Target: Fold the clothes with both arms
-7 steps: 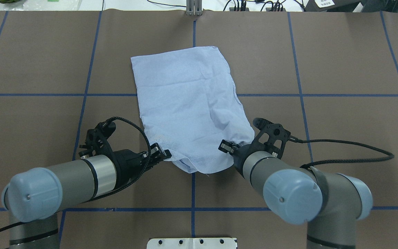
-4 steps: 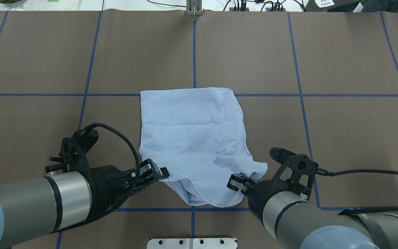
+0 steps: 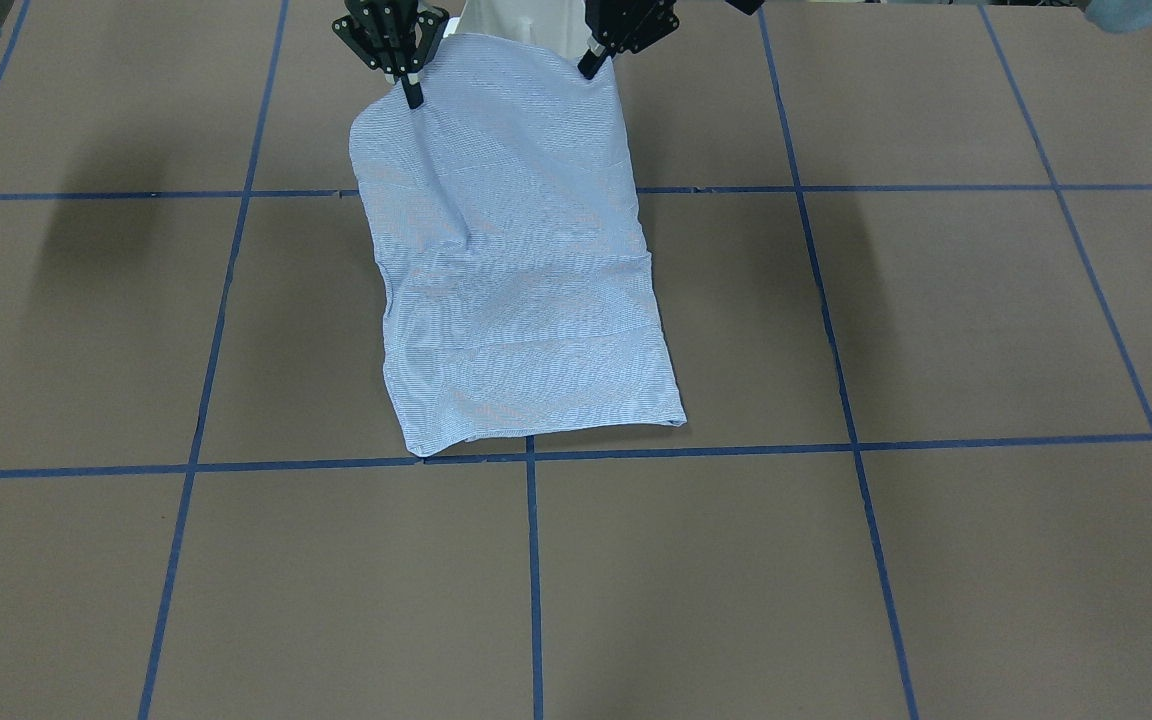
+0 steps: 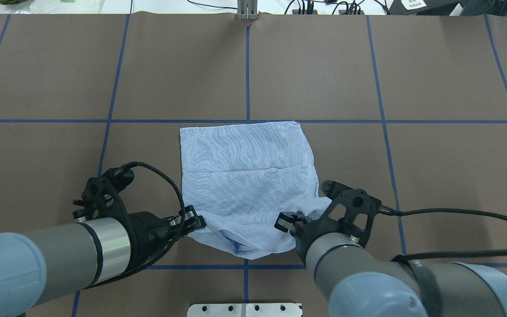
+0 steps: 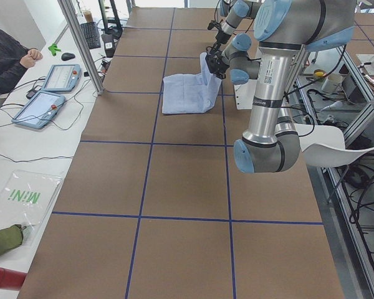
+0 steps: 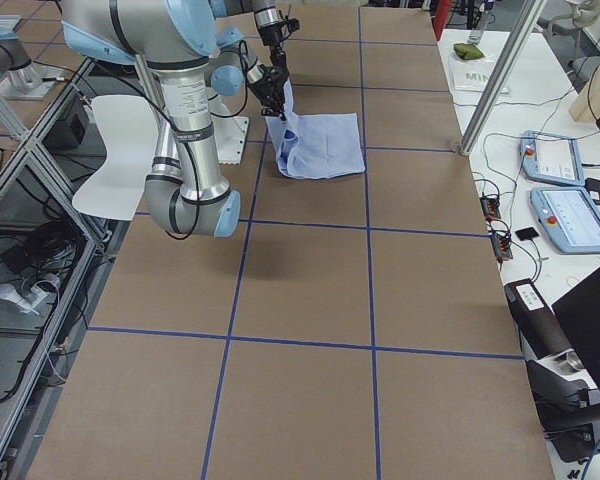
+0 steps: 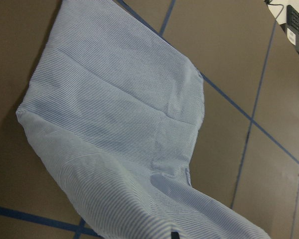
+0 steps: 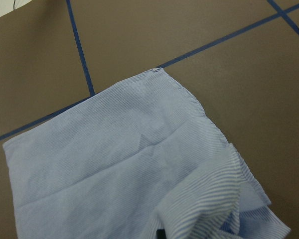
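Both my left end effector (image 4: 198,221) and my right end effector (image 4: 285,221) are pinched onto the shirt (image 4: 244,167), fingers pressed together on the cloth. In the overhead view the left grips its corner at about 7 o'clock, the right the corner at about 5 o'clock. The edge between them is raised off the worktop (image 4: 434,176) and sags in a loose curve toward 6 o'clock. From there the light blue striped fabric slopes down toward 12 o'clock, where its far edge lies flat along a blue tape line (image 4: 346,121). A darker fold shows inside the sagging edge, possibly the collar; I cannot tell.
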